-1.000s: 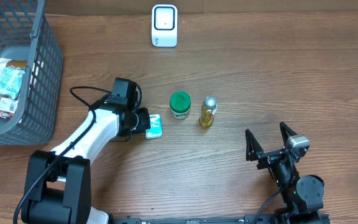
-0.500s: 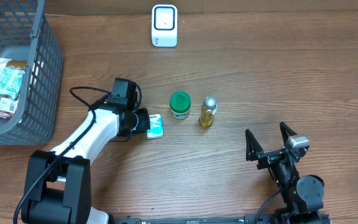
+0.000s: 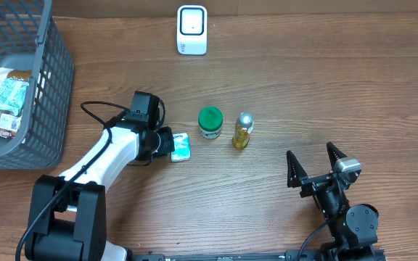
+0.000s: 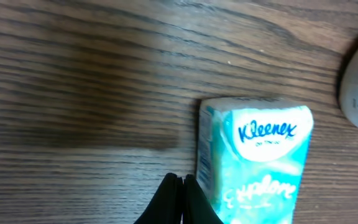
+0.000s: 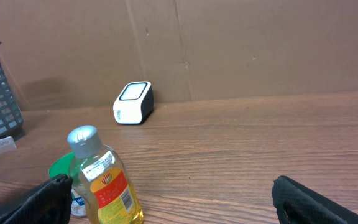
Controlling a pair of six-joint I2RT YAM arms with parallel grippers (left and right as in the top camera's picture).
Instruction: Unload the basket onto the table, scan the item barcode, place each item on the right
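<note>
Nothing has shifted since the earlier frames. Kleenex pack [image 4: 253, 158] lies flat near the green-lidded jar [image 3: 210, 122]. Left gripper [image 4: 180, 199], jaws pressed together on nothing, sits at its edge: best reopened to straddle the pack before lifting toward the scanner [image 3: 192, 30]. Right gripper [image 3: 315, 168] rests spread.

On the desk [image 3: 303, 87], the left gripper [image 3: 167, 143] lies just beside a small teal packet [image 3: 182, 148], near a green-lidded jar [image 3: 210, 122] and a yellow bottle [image 3: 242, 132].
</note>
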